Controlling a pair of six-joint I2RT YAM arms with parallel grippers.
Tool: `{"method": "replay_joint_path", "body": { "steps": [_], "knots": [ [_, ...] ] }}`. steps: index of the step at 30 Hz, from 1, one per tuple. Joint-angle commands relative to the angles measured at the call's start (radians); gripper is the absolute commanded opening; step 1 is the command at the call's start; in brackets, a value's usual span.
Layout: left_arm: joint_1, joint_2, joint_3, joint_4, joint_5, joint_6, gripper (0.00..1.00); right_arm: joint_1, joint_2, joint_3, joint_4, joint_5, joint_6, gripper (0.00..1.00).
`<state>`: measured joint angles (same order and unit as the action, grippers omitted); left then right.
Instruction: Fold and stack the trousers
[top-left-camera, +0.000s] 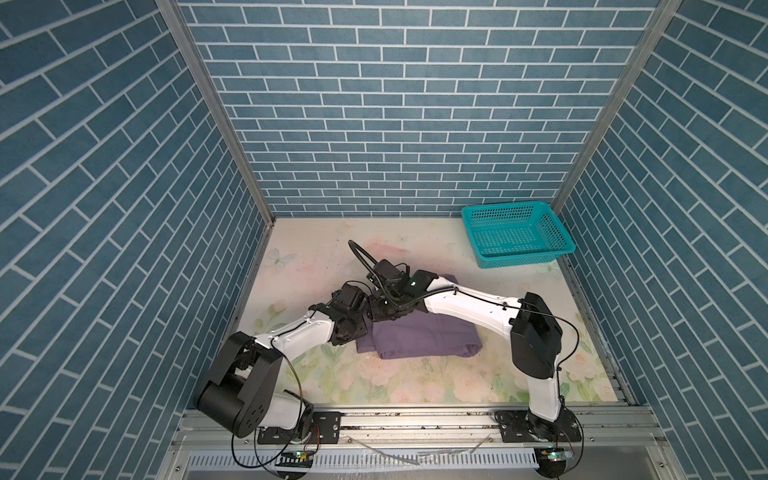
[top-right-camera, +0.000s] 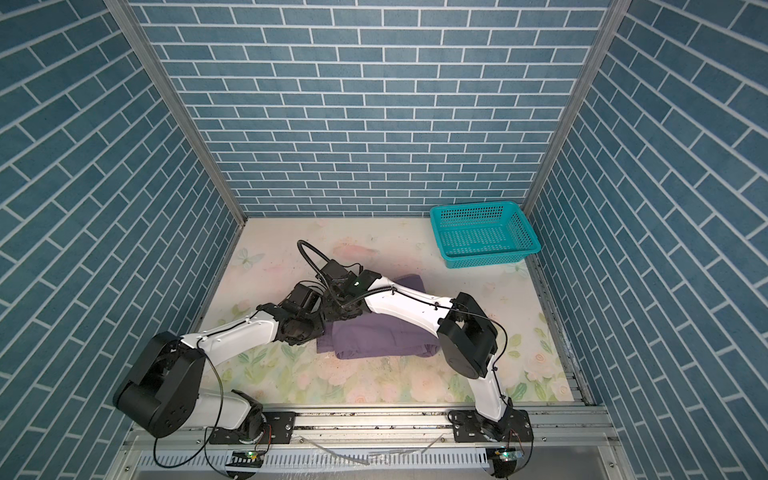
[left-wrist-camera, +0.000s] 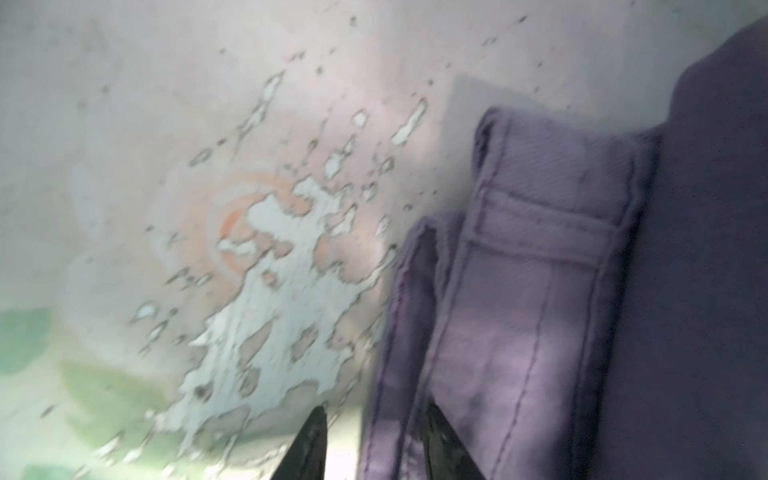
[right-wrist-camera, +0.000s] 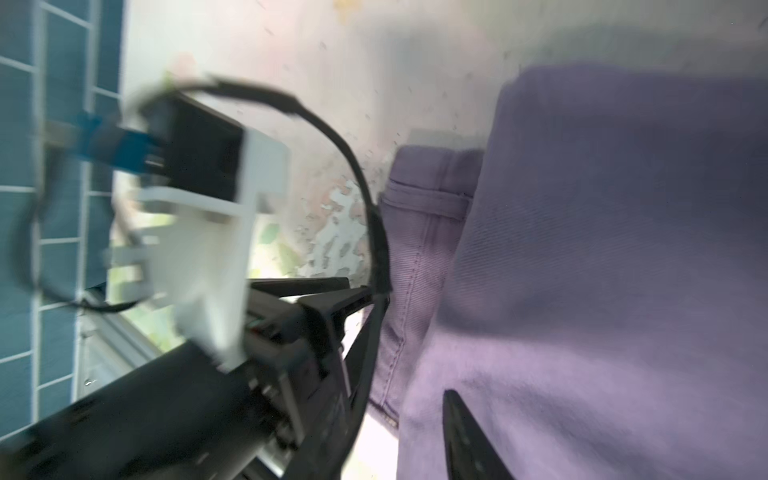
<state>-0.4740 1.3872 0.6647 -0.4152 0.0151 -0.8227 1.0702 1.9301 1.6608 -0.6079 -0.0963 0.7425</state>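
Trousers (top-left-camera: 419, 338): a compact folded bundle mid-bench, well apart from the teal basket (top-left-camera: 528, 258), on its arm-base side. The basket sits empty in the far corner, against the wall.

Left pincer (left-wrist-camera: 376, 442): jaws part-way apart, straddling the waistband (left-wrist-camera: 540, 232) edge at the end of the bundle farthest from the basket. One fingertip is over bare bench (top-left-camera: 415, 386), the other over cloth. I see a gap beside the cloth, so I judge there is no grip.

Right pincer (top-left-camera: 386, 311): just beside the left one, at the same end. Its wrist view shows a single fingertip over the top layer, but it is part-way open and holds nothing.

Step in hand, my reading: finishing the fold and squaring this end. The waistband pokes out past the top layer, so I would ease it level and lift straight off so that no layer drags.

Room: the two wrists crowd each other, and the left arm's cable (right-wrist-camera: 365, 199) arcs close by, so I would withdraw one arm at a time. The bench is open between bundle and basket. Beyond the basket the walls are tight.
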Motion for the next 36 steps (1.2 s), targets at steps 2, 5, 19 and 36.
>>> {"method": "replay_joint_path", "body": {
  "steps": [2,5,19,36],
  "knots": [
    [0.003,-0.091,0.029,-0.105,-0.018,0.006,0.45,-0.023,-0.219,-0.041,-0.038,0.121,-0.055,0.32],
    [0.004,-0.165,0.072,-0.124,-0.011,0.007,0.5,-0.069,-0.329,-0.165,-0.067,0.184,-0.029,0.28],
    [-0.033,-0.05,0.125,0.084,0.091,0.014,0.57,-0.289,-0.631,-0.683,-0.087,0.149,0.095,0.46],
    [-0.08,0.112,0.147,0.161,0.088,-0.005,0.42,-0.328,-0.624,-1.111,0.209,0.091,0.289,0.0]
  ]
}}
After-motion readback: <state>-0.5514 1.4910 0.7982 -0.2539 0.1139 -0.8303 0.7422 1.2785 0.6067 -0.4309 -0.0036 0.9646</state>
